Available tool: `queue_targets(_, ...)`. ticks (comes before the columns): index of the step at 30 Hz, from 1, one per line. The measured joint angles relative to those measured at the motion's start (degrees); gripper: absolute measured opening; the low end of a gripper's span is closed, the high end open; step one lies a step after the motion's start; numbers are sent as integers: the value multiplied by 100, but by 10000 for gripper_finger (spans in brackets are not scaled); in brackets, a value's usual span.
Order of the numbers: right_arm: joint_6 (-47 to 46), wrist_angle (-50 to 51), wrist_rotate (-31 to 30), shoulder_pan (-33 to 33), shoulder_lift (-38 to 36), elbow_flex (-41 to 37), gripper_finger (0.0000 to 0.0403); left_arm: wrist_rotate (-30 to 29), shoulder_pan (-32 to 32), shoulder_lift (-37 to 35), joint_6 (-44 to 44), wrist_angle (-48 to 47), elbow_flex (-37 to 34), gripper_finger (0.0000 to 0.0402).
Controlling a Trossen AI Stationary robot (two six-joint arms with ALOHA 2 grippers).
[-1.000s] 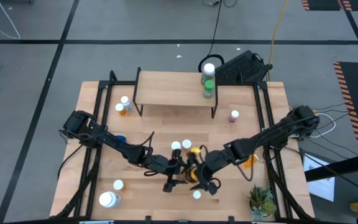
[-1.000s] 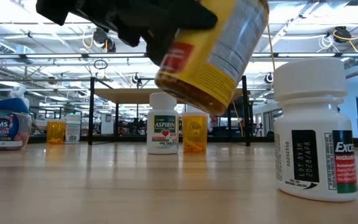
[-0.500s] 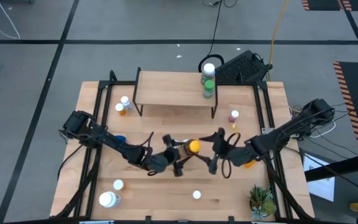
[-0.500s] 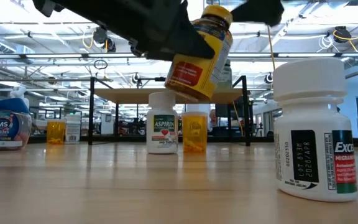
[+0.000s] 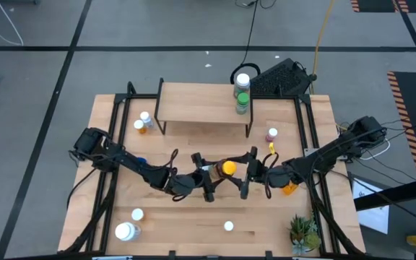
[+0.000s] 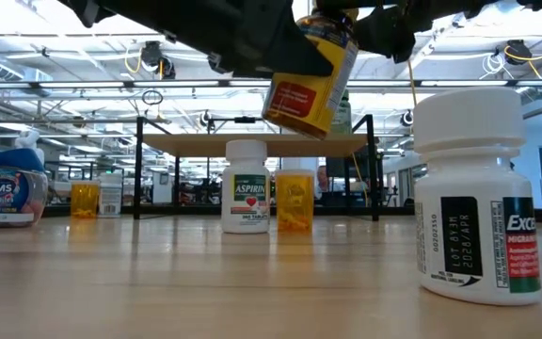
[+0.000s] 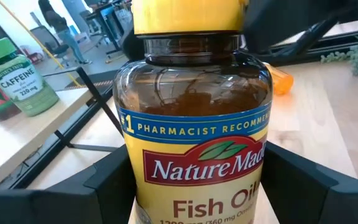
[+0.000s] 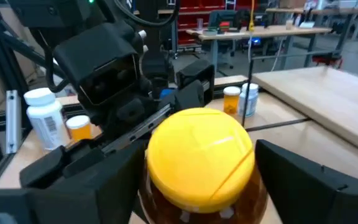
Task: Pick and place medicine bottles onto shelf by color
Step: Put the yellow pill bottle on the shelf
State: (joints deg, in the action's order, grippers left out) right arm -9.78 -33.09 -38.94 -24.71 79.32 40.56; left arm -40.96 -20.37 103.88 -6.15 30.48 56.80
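An amber fish-oil bottle point(image 5: 221, 171) with a yellow lid point(image 5: 227, 168) hangs above the table's middle, and my left gripper point(image 5: 211, 176) is shut on it. In the low view the bottle point(image 6: 310, 71) is clear of the table and tilted. My right gripper point(image 5: 241, 173) is open, with one finger on either side of the yellow lid point(image 8: 199, 152); whether they touch it I cannot tell. The wooden shelf point(image 5: 201, 105) stands at the far side. A green bottle point(image 5: 242, 102) and a white-capped one point(image 5: 242, 81) stand on its right end. My left gripper pinches the bottle's labelled body point(image 7: 197, 168) between its two fingers point(image 7: 107, 183), one on each side of the body, below the shoulder. The fingers come from the table's left. The bottle is lifted clear and tilted, its lid toward my right gripper.
Loose bottles stand about: two by the shelf's left leg point(image 5: 143, 123), a white one and an orange one near the front left point(image 5: 128, 225), one at front middle point(image 5: 228, 226), one at the right point(image 5: 272, 134), an orange one point(image 5: 289, 188). A potted plant point(image 5: 303, 232) is at front right.
My left gripper has carried the fish-oil bottle up and toward the far edge, away from the table's front. My right gripper has let go of the bottle and moved up and toward the far edge, with open fingers around the lid.
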Motion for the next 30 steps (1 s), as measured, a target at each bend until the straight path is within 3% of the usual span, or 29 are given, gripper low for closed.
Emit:
queue_targets(6,91,-12,-4,82,-5,0,209,90,71,0,71,0,-2,289)
queue_targets(12,335,250,211,291,-139,127,207,153,180,0,310,52,-2,307)
queue_targets(15,359,1160,591,509,-402,470,207,113,227,-115,356,-32,-1,336)
queue_targets(20,546,3537,785,1015,-898,1477,207,21,311,-605,367,-756,4,387)
queue_targets(24,586,5161,1518,1794,-1077,2419,207,-15,424,-1106,341,-1427,-11,397)
queue_targets(30,848,5780,2571,2956,-1054,2950,207,60,693,-1632,366,-2017,3,395)
